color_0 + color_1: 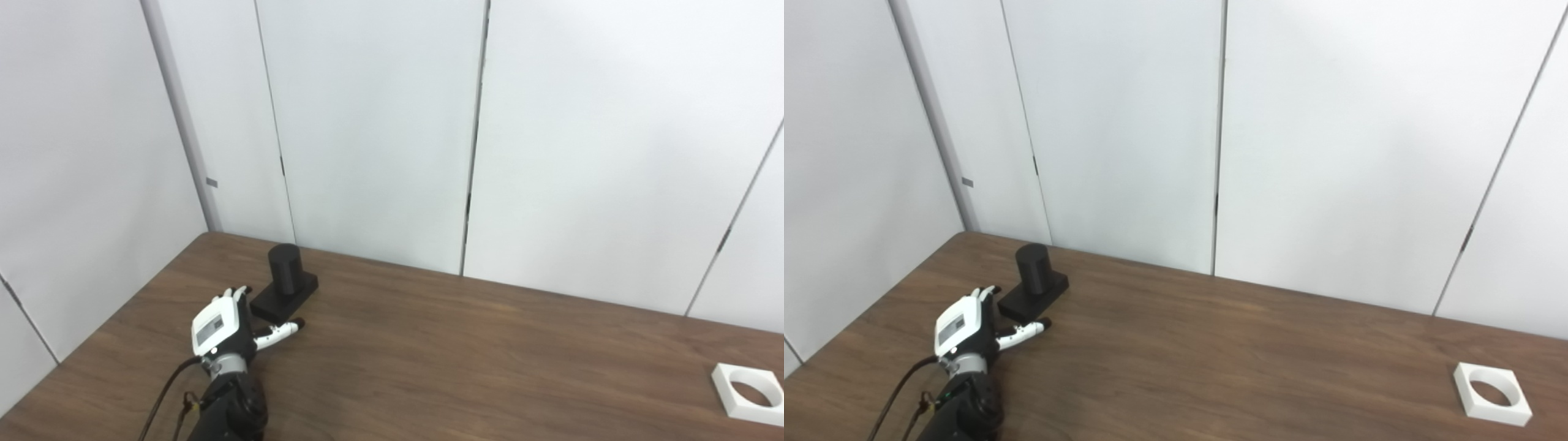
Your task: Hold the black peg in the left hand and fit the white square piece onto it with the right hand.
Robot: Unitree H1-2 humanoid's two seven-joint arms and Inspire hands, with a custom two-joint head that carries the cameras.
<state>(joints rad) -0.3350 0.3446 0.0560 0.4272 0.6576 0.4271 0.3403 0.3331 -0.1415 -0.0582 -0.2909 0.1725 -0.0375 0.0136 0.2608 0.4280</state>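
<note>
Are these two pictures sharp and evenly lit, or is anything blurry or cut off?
Left eye view: soft even light, no glare; the white square piece touches the right edge. Right eye view: it sits whole; the black peg is too dark for detail, faint shadows on the table.

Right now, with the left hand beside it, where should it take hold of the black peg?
Probably around the flat base of the black peg, coming from the near-left where the left hand sits open. The post stands clear above its flat base, which lies low on the table.
</note>
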